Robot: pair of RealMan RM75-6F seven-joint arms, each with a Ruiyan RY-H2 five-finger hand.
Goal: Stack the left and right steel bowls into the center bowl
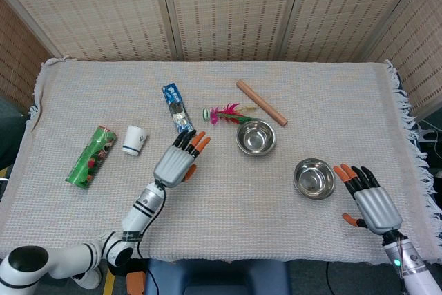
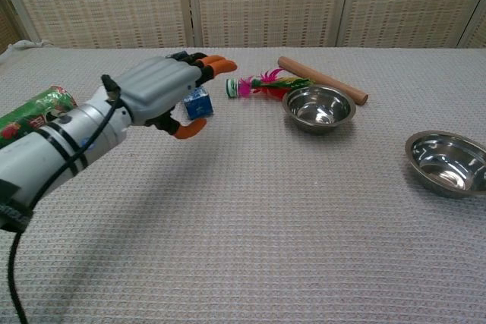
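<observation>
Now both robot hands are hanging empty with fingers spread: the left robot hand [image 1: 181, 162] left of the center bowl [image 1: 255, 137], the right robot hand [image 1: 369, 202] just right of the right bowl [image 1: 314, 178]. Thin, stiff, slick steel; probably light, so pinching its rim looks best.
</observation>
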